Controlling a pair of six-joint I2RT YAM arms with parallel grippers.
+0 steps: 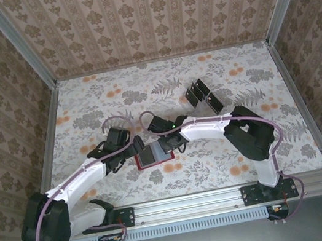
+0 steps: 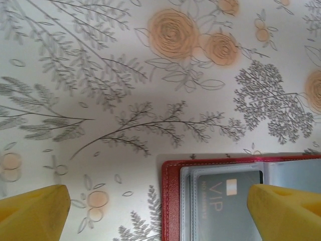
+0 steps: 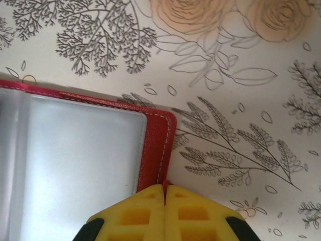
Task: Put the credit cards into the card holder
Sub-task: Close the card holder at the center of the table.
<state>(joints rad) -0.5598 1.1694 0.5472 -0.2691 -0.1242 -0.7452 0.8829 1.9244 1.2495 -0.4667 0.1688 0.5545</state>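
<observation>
Left wrist view: small red folding wallet (image 2: 170, 201) lies open on the floral tabletop (image 2: 100, 75), cut off at 5 o'clock, one thin black card (image 2: 220, 193) sleeved inside; left tool (image 2: 160, 213) gapes empty, right tool (image 3: 164, 211) pinches the wallet's rim.

Floral table (image 1: 83, 106), patterned walls (image 1: 154, 9)

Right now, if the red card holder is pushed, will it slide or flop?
The card holder probably flexes: stitched cover, thin clear sleeves. Lying open and flat, it likely slides on the table rather than tipping. The right gripper, shut on its edge, may anchor it.
</observation>
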